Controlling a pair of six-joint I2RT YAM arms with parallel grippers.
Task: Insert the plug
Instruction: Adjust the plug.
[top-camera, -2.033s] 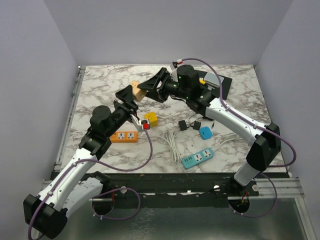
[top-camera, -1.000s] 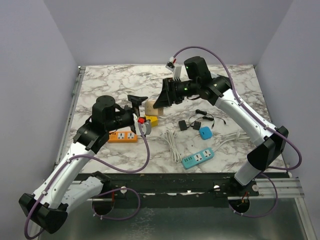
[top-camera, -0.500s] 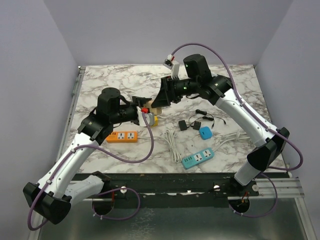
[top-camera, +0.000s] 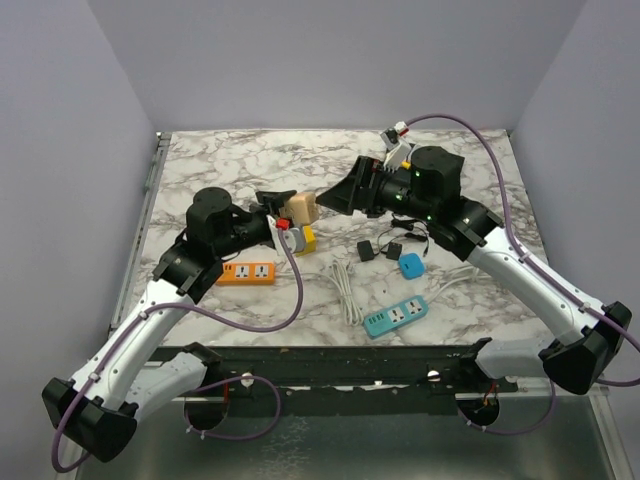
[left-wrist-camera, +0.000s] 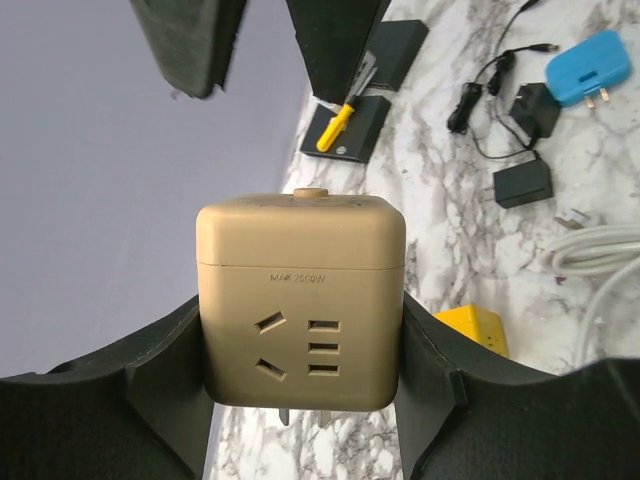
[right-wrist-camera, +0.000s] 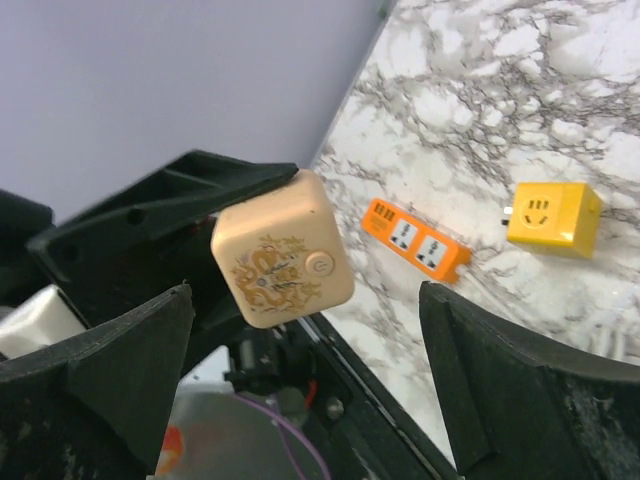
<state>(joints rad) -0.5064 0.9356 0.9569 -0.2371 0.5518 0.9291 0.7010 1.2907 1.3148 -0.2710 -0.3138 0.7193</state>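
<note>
Beige cube adapter: rounded corners; one face is showing socket slots under "MAX 2500W" print, another a gold ornament and a round button. Left fingers are pinching its two sides, holding it aloft over the middle of the counter. Right fingers are gaping wide, facing it.

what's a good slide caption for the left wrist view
Left gripper clamps a tan cube socket, outlet face to camera, above the marble table with a blue charger beyond.
</note>
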